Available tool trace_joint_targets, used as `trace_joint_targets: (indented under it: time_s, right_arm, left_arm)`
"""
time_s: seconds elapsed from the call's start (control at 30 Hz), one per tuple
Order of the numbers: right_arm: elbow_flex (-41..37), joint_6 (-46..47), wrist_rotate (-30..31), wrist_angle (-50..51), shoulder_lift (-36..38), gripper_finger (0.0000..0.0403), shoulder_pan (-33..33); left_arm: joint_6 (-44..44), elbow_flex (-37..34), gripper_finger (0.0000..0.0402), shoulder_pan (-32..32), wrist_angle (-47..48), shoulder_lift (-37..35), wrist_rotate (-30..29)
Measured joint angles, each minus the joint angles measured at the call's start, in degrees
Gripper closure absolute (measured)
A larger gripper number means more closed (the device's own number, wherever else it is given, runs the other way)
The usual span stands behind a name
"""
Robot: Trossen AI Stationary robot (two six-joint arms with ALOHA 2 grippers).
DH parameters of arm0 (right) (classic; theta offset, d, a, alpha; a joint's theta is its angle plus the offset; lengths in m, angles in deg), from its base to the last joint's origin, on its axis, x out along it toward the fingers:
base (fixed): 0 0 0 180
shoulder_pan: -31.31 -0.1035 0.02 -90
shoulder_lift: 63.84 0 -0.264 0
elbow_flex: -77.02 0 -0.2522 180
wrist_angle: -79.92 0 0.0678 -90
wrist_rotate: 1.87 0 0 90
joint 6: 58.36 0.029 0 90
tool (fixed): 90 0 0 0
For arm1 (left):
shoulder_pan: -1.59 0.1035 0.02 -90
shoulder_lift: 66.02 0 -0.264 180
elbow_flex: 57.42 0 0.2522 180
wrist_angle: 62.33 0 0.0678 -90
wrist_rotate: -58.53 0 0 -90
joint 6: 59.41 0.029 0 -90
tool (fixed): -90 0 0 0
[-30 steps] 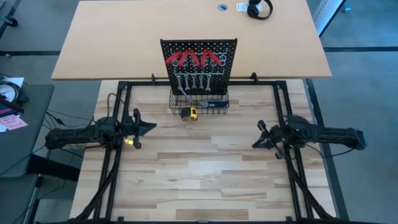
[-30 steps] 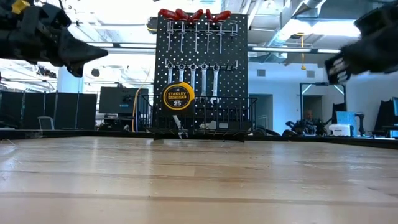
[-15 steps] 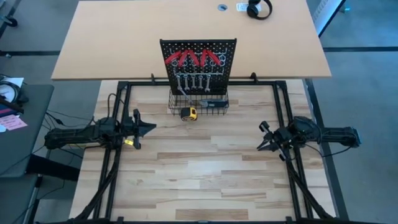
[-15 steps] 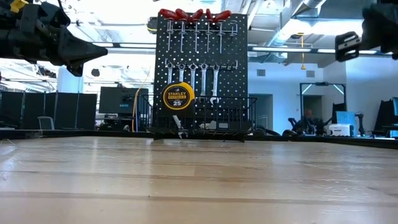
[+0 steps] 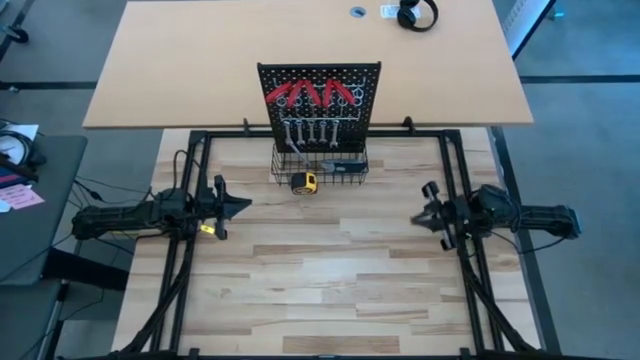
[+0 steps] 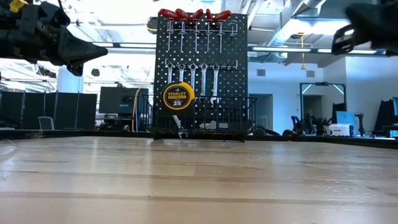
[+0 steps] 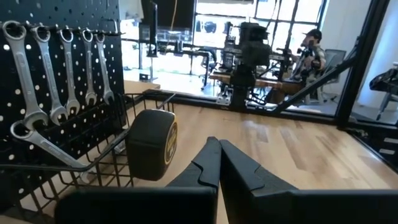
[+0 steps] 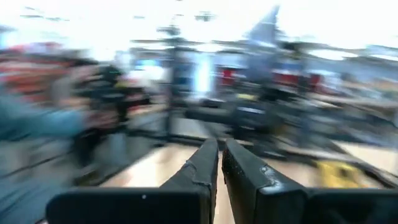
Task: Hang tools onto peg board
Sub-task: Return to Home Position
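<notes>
- The light plank wooden table top (image 5: 330,290) carries no loose tool in its near and middle parts, so the hanging looks finished. The step in hand reads as both arms going to their rest pose.
- The left gripper (image 5: 243,206) hangs at the table's left side, pointing inward. In its wrist view its jaws are pressed together with nothing between them.
- The right gripper (image 5: 417,218) sits opposite at the right side, well apart from the board. Its jaws are all but closed, with only a thin slit showing, and they pinch nothing.
- The next move likely calls only for the right arm to settle level like the left, keeping clear of the frame rails. No grasp is needed.
- Farther back, a round yellow-and-black tape measure (image 5: 304,182) hangs on the front of the black wire basket (image 5: 345,178).
- One slim silver wrench (image 7: 43,144) lies tilted low by the basket. I cannot tell whether it is hooked or merely resting there.
- Behind the basket stands the upright black perforated peg board (image 5: 370,100). It holds a row of five silver wrenches (image 6: 193,78) hanging side by side on hooks.
- Above those is a row of red-handled drivers (image 6: 193,14) along the board's top edge.
- Beyond the board lie a tan desk (image 5: 300,40) and an open workshop room.
</notes>
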Motion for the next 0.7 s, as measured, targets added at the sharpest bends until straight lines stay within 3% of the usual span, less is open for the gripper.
trace_joint_targets:
  time_s: [0.13, 0.2, 0.37, 0.43, 0.57, 0.7]
  right_arm:
    - [0.0, 0.1, 11.5, 3.6, 0.0, 0.0365, 0.5]
    - [0.0, -1.0, 11.7, 6.2, 0.0, 0.0365, 1.0]
    - [0.0, -0.3, 10.9, 8.7, 0.0, 0.0365, 0.0]
    - [0.0, -0.6, 10.9, 8.7, 0.0, 0.0365, -1.0]
    - [0.0, -4.1, 10.8, 9.7, 0.0, 0.0365, -3.1]
    - [0.0, -6.8, 10.8, 10.1, 0.0, 0.0365, -5.0]
  left_arm:
    - [-0.1, 0.0, 0.0401, 0.0, -0.2, 0.0, 0.0]
    - [0.1, 0.0, 0.0401, 0.0, -0.3, 0.0, 0.9]
    - [3.8, 0.0, 0.0401, -0.6, -3.6, 0.0, 11.7]
    - [4.4, 0.0, 0.0401, -1.2, -4.3, 0.0, 13.1]
    - [2.6, 0.0, 0.0401, -1.6, -2.5, 0.0, 12.9]
    - [0.5, -0.2, 0.0401, -1.6, 0.6, 0.0, 4.7]
